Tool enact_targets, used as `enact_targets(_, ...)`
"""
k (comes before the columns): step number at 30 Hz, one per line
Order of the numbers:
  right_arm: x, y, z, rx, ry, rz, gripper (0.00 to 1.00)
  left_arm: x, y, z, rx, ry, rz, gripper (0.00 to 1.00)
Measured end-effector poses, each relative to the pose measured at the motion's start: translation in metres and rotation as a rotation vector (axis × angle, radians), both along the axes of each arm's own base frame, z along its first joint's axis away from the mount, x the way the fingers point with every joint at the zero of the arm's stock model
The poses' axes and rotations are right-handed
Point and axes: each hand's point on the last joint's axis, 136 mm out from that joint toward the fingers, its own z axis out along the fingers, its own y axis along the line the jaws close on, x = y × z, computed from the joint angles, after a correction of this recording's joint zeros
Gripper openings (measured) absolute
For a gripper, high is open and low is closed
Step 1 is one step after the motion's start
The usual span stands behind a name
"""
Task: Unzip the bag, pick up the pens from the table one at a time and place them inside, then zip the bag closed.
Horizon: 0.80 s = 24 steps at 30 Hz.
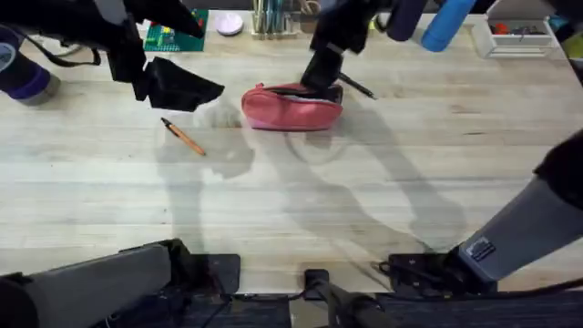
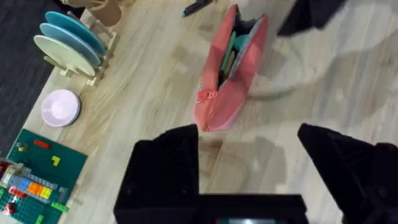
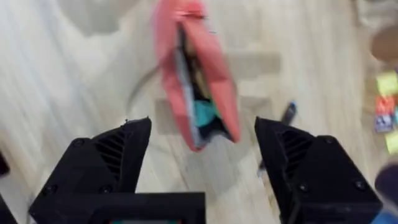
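1. Lying unzipped mid-table, mouth gaping: pink pouch (image 1: 290,107), teal lining showing (first step looks done).
2. Resting still on the table (image 1: 301,210), outside the pouch: orange pen (image 1: 183,137) to its left, black pen (image 1: 356,87) just beyond its right end.
3. Hovering spread and empty: left gripper (image 2: 247,163) near one pouch end, right gripper (image 3: 203,158) over the other.
4. Remaining: both pens in, then zipping shut.
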Motion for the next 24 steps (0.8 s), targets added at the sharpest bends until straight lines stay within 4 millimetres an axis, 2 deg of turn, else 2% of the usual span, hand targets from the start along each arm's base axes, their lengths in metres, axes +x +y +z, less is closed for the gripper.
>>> enact_targets(6,0.038,-0.047,0.016,0.07,-0.023,-0.263,0.996,0.0,0.0,0.0,0.0,0.0,0.0,0.993)
enact_targets(10,0.051,-0.077,0.016,0.083,-0.008,-0.387,0.996,0.0,0.0,0.0,0.0,0.0,0.0,0.993)
enact_targets(24,0.065,-0.116,0.016,0.081,-0.015,-0.476,0.996,0.0,0.0,0.0,0.0,0.0,0.0,0.993)
